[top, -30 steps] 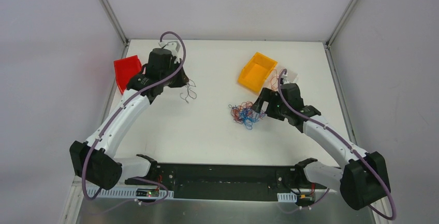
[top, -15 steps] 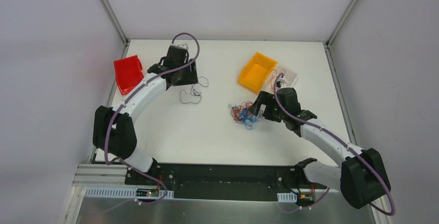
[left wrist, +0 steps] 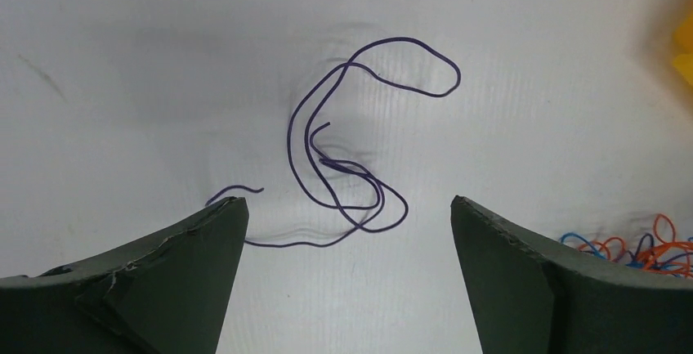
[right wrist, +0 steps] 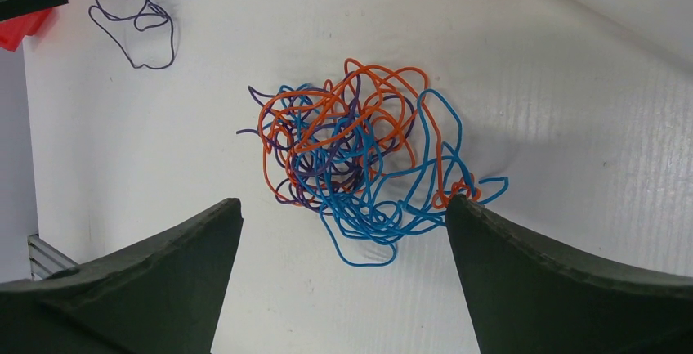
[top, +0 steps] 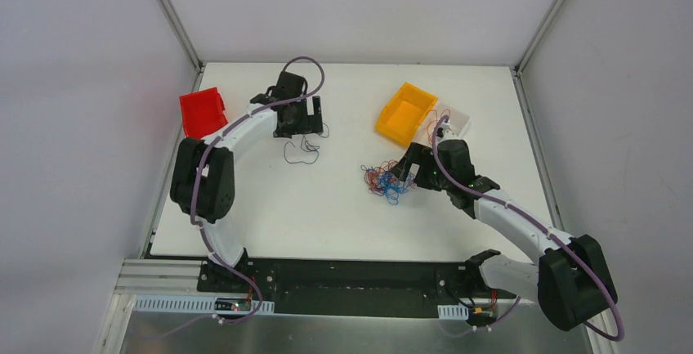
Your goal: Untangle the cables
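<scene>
You see the tangled cables (left wrist: 641,249) cut off by your left gripper (left wrist: 347,201) and the frame edge, orange bin (left wrist: 686,47) a mere sliver, red bin (right wrist: 16,31) cropped in the right wrist view.

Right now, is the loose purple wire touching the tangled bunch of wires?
Apart. The right wrist view shows the purple wire lying alone at top left, with white table showing between it and the tangled bunch.
</scene>
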